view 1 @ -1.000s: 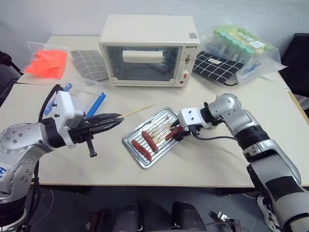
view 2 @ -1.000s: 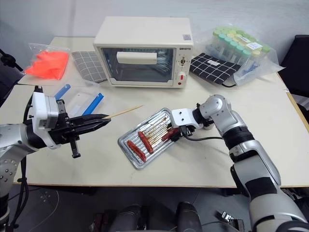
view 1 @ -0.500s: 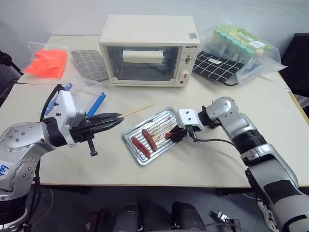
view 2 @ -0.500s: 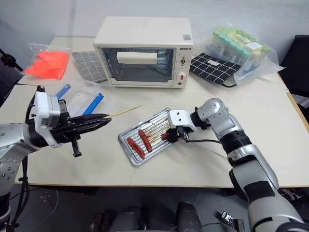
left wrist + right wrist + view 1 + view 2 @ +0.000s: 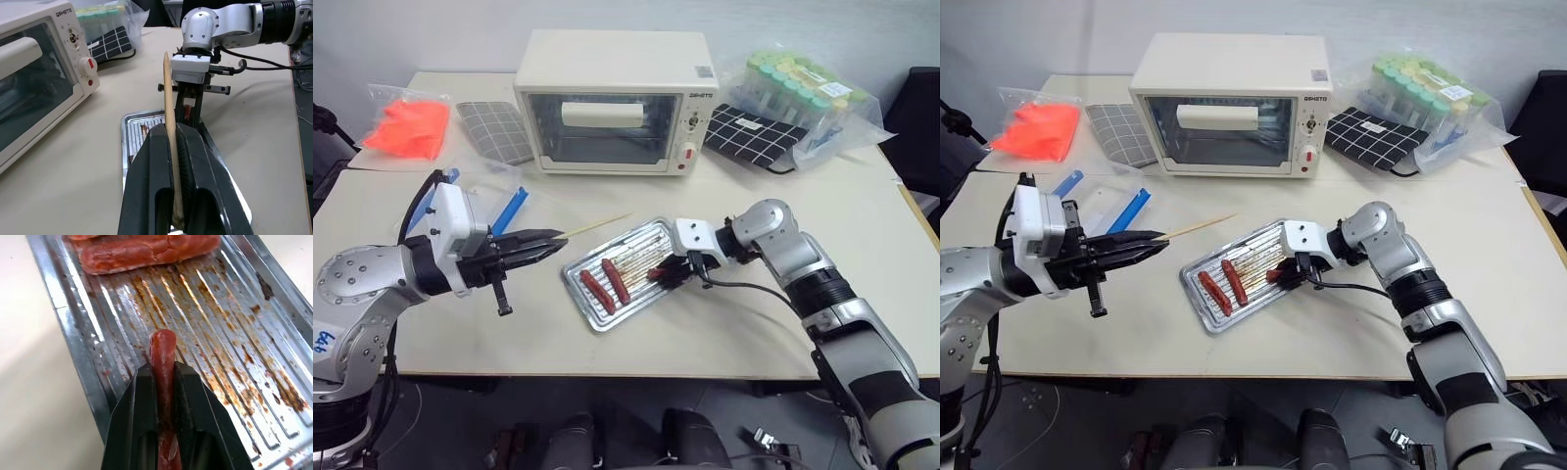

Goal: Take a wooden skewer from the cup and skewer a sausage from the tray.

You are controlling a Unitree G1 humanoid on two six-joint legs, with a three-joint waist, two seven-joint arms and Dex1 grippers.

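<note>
The left gripper has its jaws shut on the wooden skewer, most of the stick running out past them with its point aimed toward the tray, so it can spear. The right gripper has its jaws narrowed on the sausage, one rounded end poking beyond them just over the tray floor, probably to present it to the point. Count: one skewer, three sausages, two lying loose in the tray on the bench
</note>
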